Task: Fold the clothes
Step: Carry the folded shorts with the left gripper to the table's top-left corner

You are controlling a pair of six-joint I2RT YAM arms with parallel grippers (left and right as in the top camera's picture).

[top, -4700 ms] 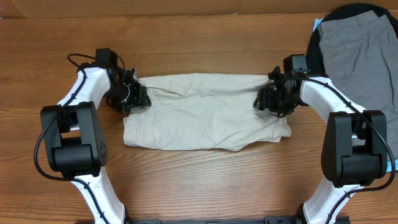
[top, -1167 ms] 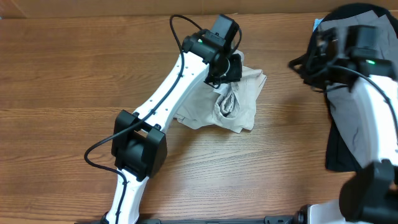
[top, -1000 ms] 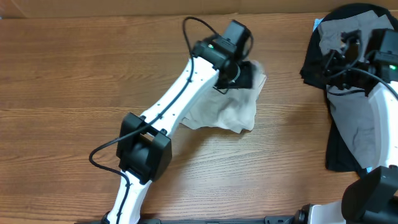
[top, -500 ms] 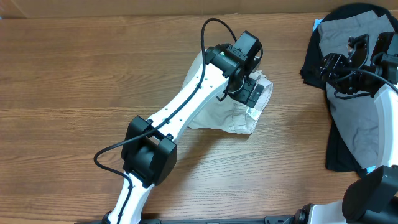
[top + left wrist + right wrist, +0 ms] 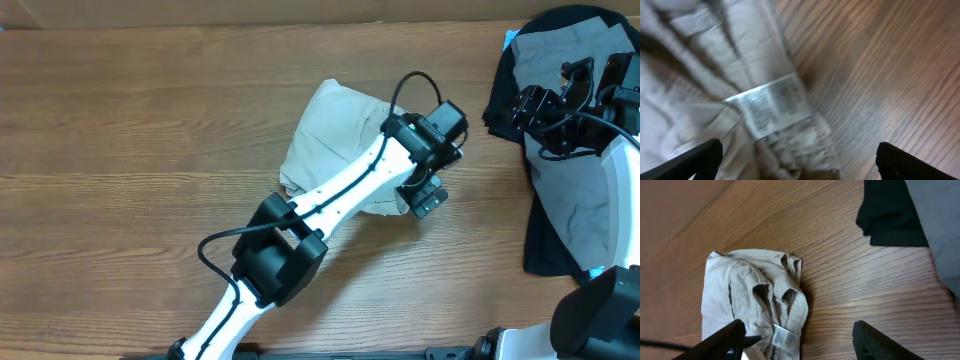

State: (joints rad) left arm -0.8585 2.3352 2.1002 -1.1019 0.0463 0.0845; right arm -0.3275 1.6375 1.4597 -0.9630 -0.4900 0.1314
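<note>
The cream-beige shorts [image 5: 330, 140] lie folded into a compact bundle mid-table. Their white inner label [image 5: 772, 102] shows at the bundle's right edge. My left gripper [image 5: 425, 193] hovers just past that edge, open, holding nothing; its fingertips [image 5: 700, 160] stand wide apart over cloth and wood. My right gripper [image 5: 548, 97] hangs open over the left edge of the pile at the far right, where grey shorts [image 5: 585, 60] lie on a black garment [image 5: 545, 240]. The right wrist view looks down on the cream shorts [image 5: 755, 295], the black garment [image 5: 890, 210] and the grey shorts [image 5: 940, 220].
The left arm [image 5: 340, 190] stretches diagonally across the cream bundle, hiding its lower right part. Bare wooden table [image 5: 150, 120] spreads to the left and front. A blue object [image 5: 511, 38] peeks out behind the black garment.
My left gripper has let go of the cream shorts and swung right and forward past the bundle's edge. My right gripper has opened and stayed by the far-right pile.
</note>
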